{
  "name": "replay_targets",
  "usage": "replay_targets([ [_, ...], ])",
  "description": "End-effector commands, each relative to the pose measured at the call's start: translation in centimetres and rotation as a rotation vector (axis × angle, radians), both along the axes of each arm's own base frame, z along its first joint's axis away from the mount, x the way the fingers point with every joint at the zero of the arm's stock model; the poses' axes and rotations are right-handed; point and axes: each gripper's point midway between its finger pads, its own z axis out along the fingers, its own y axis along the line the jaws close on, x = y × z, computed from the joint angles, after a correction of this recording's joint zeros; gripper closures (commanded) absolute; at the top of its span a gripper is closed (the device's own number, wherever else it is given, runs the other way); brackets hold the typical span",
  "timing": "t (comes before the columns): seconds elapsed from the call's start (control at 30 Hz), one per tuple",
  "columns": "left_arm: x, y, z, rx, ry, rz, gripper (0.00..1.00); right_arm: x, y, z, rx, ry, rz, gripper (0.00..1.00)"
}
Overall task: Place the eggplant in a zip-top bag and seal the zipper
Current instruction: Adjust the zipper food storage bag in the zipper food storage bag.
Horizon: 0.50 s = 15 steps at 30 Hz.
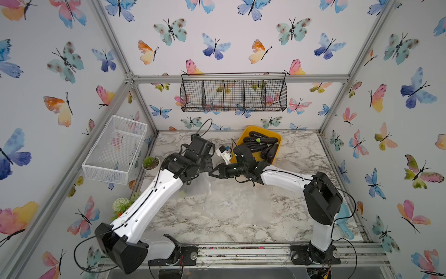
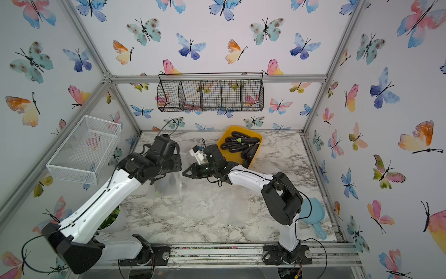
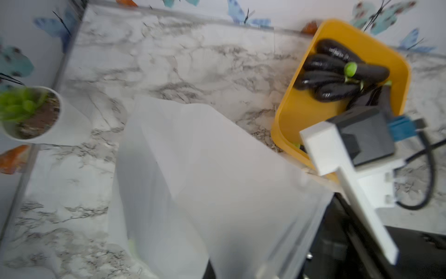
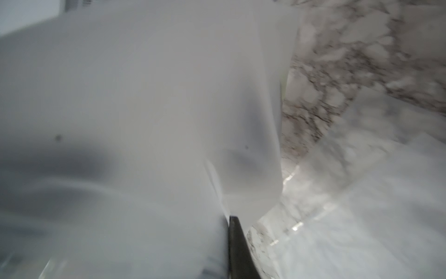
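A cloudy, translucent zip-top bag [image 1: 198, 186] [image 2: 170, 186] hangs between my two grippers over the middle of the marble table. It covers the lower middle of the left wrist view [image 3: 217, 181] and fills the right wrist view [image 4: 144, 96]. My left gripper [image 1: 202, 170] is mostly hidden under its wrist, shut on the bag's top edge. My right gripper [image 1: 212, 173] [image 2: 185, 173] meets it from the right, shut on the same edge, with one black finger [image 4: 237, 246] against the film. Several dark eggplants [image 1: 260, 142] [image 3: 337, 72] lie in a yellow tray [image 1: 278, 145]. A faint green patch [image 3: 131, 244] shows through the bag.
The yellow tray [image 2: 259, 145] sits at the back, just behind my right wrist. A small potted plant [image 1: 150, 163] and a larger one [image 1: 121, 205] stand along the left edge. A blue scoop [image 1: 345, 222] lies front right. Wire baskets [image 1: 115, 147] [image 1: 233, 95] hang on the walls.
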Motion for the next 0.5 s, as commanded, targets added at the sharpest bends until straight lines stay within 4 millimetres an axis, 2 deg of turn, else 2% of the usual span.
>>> replay_targets([
  [0.0,-0.1,-3.4,-5.3,-0.096,0.151,-0.069,1.00,0.7,-3.4,-3.2,-0.155,-0.002,-0.055,0.87],
  [0.1,0.0,-4.9,-8.1,-0.116,0.231,-0.095,1.00,0.3,-5.5,-5.8,-0.285,0.013,-0.037,0.65],
  [0.17,0.1,-5.8,-9.0,-0.152,0.242,-0.116,1.00,0.8,-6.5,-4.6,-0.298,-0.052,-0.069,0.53],
  [0.27,0.2,-6.4,-10.0,-0.168,0.257,-0.134,1.00,3.0,-8.4,-0.7,-0.308,-0.211,-0.172,0.45],
  [0.33,0.2,-7.0,-10.4,-0.192,0.260,-0.155,1.00,5.4,-10.4,1.0,-0.355,-0.303,-0.244,0.43],
  [0.37,0.2,-7.2,-10.5,-0.202,0.259,-0.164,1.00,6.7,-11.6,1.0,-0.401,-0.334,-0.281,0.42],
  [0.47,-0.1,-8.2,-10.9,-0.242,0.264,-0.196,1.00,12.4,-17.3,-1.0,-0.690,-0.440,-0.457,0.40],
])
